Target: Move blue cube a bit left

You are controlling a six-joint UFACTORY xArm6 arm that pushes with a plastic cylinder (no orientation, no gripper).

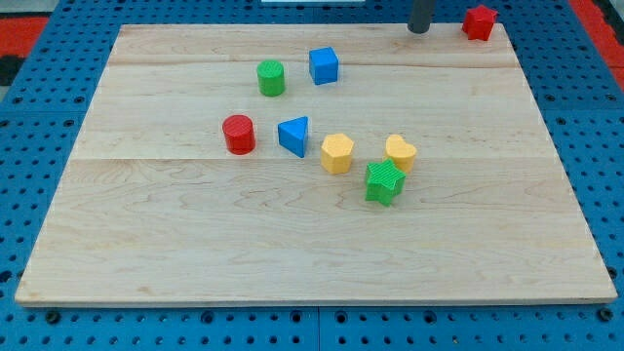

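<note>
The blue cube (324,65) sits on the wooden board near the view's top, a little right of the green cylinder (271,77). My tip (419,29) is at the view's top edge, right of and above the blue cube, well apart from it. Only the rod's lower end shows.
A red star block (479,21) lies at the top right, right of my tip. A red cylinder (238,134), a blue triangular block (293,135), a yellow hexagon (336,153), a yellow heart (400,152) and a green star (384,181) lie mid-board. The wooden board (146,244) rests on a blue pegboard.
</note>
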